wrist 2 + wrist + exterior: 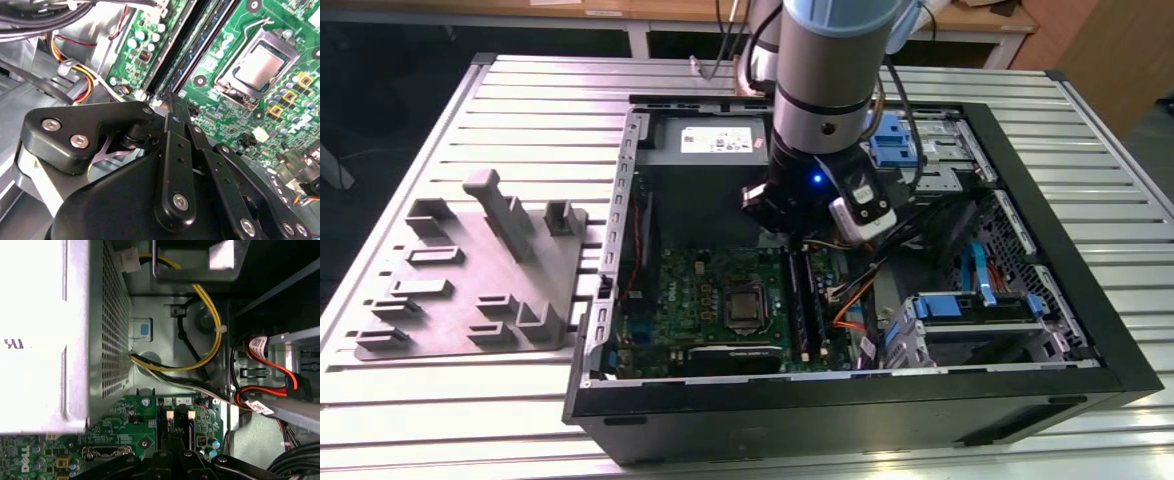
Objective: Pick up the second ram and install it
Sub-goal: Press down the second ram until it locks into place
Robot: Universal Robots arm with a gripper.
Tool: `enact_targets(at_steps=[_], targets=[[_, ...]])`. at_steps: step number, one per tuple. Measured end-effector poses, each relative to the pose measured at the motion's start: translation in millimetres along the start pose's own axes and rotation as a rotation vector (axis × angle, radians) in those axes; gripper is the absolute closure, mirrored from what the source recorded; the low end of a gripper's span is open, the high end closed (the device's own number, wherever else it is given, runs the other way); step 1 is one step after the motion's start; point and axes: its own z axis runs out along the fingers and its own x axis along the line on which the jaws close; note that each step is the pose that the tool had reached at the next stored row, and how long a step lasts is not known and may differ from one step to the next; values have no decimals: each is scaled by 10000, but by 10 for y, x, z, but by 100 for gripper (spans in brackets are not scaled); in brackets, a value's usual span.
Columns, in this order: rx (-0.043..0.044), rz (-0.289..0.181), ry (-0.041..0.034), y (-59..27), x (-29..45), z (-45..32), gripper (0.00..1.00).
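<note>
Arm is reaching down into the open computer case, which is lying on the slatted table.

Landmark: the processor socket on the green motherboard.

- Gripper is hanging just above the board, beside the socket toward the exterior view's right, over the far end of the long black memory slots.
- In the second wrist view the gripper is pointing at the end of the slots, which are running alongside the socket.
- In the first wrist view the gripper is sitting over the slot ends with their pale latches.
- Pincer state: it is closed; I cannot tell whether it is gripping anything.
- The second ram: a long dark strip is standing on edge in the slot row just beside the socket, directly under the gripper. It appears to be the stick, though I cannot tell whether it is seated.
- Grey power-supply box is sitting beyond the socket, at the far wall of the case; its perforated side is showing in the first wrist view.
- Yellow and black cables are looping past the slot ends away from the socket.
- Grey holder tray is lying outside the case, well apart from the socket toward the exterior view's left.
</note>
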Motion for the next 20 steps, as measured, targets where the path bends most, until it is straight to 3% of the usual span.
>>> enact_targets(at_steps=[20], targets=[[56, -2, -1, -546, -13, -21, 90]])
